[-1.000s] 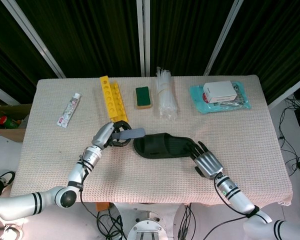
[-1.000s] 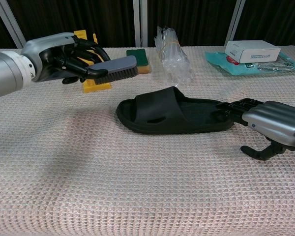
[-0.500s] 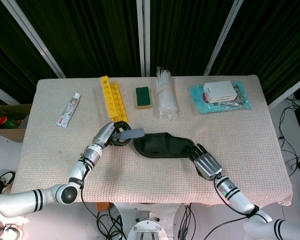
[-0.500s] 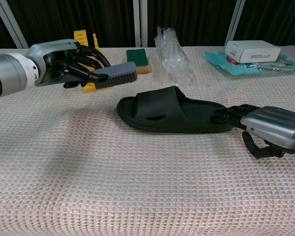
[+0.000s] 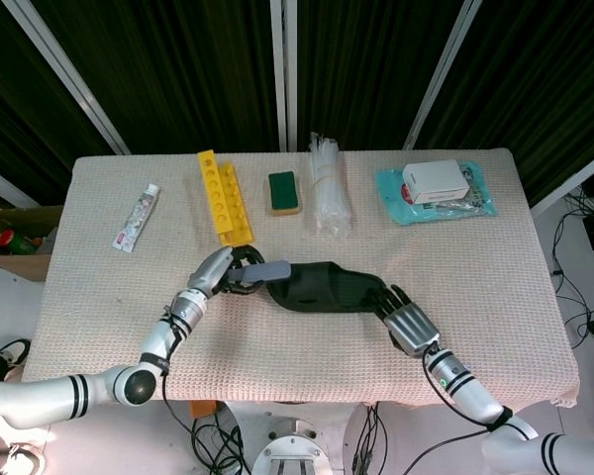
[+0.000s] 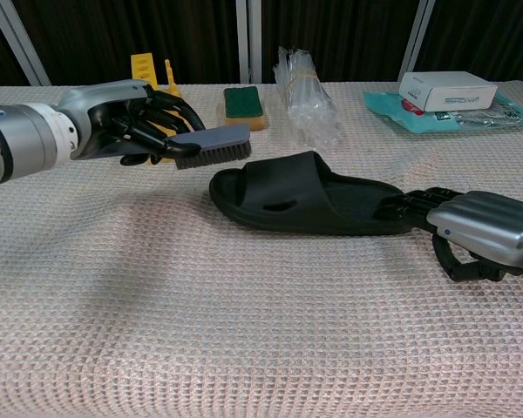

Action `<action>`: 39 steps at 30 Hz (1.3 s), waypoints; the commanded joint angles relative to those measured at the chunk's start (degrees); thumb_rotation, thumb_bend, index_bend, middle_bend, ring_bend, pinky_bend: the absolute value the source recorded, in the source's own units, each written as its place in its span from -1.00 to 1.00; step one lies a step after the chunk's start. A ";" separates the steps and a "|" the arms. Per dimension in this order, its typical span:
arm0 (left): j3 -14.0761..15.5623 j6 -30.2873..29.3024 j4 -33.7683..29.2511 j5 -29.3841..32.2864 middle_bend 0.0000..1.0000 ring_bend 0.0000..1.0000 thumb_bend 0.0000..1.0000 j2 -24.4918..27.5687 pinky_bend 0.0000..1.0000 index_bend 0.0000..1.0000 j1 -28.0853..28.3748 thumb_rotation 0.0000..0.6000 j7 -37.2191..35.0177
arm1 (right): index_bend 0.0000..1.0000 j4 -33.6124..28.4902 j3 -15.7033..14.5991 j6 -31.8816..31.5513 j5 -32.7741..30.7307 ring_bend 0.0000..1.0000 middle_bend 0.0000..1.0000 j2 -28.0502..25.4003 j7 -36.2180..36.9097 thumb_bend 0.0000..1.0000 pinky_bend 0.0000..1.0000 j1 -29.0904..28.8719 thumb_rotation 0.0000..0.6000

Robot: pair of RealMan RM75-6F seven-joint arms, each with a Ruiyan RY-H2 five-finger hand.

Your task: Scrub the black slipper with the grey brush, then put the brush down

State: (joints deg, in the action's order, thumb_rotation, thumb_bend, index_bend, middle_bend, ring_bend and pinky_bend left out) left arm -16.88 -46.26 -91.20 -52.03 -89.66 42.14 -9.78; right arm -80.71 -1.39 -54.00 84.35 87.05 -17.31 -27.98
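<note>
At frame centre: left hand, fingers clamped on brush, nears slipper toe; right hand, fingers apart, braces heel. Bristles flat, short strokes.

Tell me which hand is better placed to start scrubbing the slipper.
Left. The left hand already holds the grey brush, bristles down, just off the toe end of the black slipper. The right hand holds nothing; its fingertips rest at the slipper's heel end, suited to steadying it.
</note>
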 commanded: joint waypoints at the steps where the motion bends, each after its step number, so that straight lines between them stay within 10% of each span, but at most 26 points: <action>1: 0.10 0.16 0.44 -0.09 0.83 0.71 0.04 -0.80 0.89 0.76 0.57 1.00 0.46 | -1.00 0.10 -0.10 0.10 -0.21 -1.00 -1.00 0.12 -0.12 1.00 -1.00 -0.05 0.99; 39: -0.85 1.08 7.73 5.94 0.84 0.71 0.06 -9.13 0.90 0.76 7.40 1.00 7.72 | -1.00 1.15 -1.28 -0.39 -0.57 -1.00 -1.00 0.65 0.67 1.00 -1.00 -0.46 0.98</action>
State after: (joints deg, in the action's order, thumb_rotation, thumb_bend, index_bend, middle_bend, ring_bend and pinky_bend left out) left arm -17.50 -45.19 -84.31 -46.83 -98.37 49.29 -2.20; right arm -79.56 -2.67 -54.38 83.78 87.70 -16.64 -28.45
